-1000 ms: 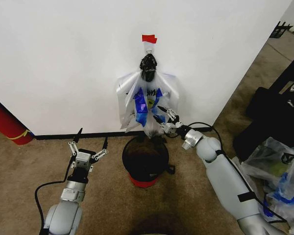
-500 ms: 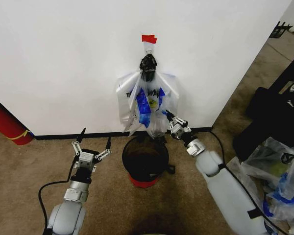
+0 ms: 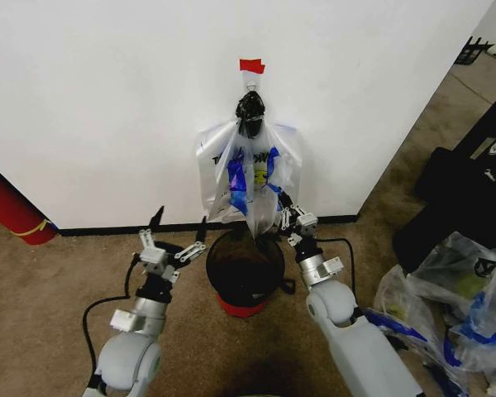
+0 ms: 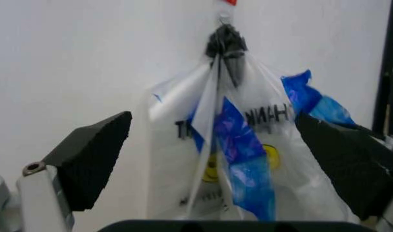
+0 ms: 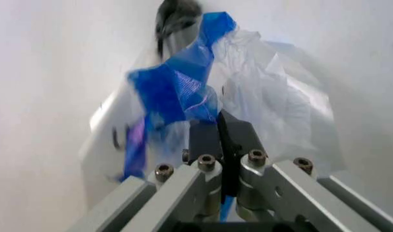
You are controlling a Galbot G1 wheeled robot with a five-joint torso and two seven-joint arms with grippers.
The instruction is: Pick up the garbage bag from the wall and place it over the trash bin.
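Clearly the garbage bag (image 3: pixel 246 178) hangs from the hook (image 3: pixel 252 78) on the wall (image 3: pixel 107 99), just above the trash bin (image 3: pixel 245 269); the right gripper (image 3: pixel 291 217) pinches its lower edge — lift upward, not outward; the left gripper (image 3: pixel 172 240) moves spread toward the bag.

looks like a bare indoor test room: plain white wall (image 3: pixel 107 99) with black baseboard (image 3: pixel 99 229), worn brown carpet (image 3: pixel 33 289), black cases (image 3: pixel 471 182) and stuffed plastic bags (image 3: pixel 471 298) piled aside.
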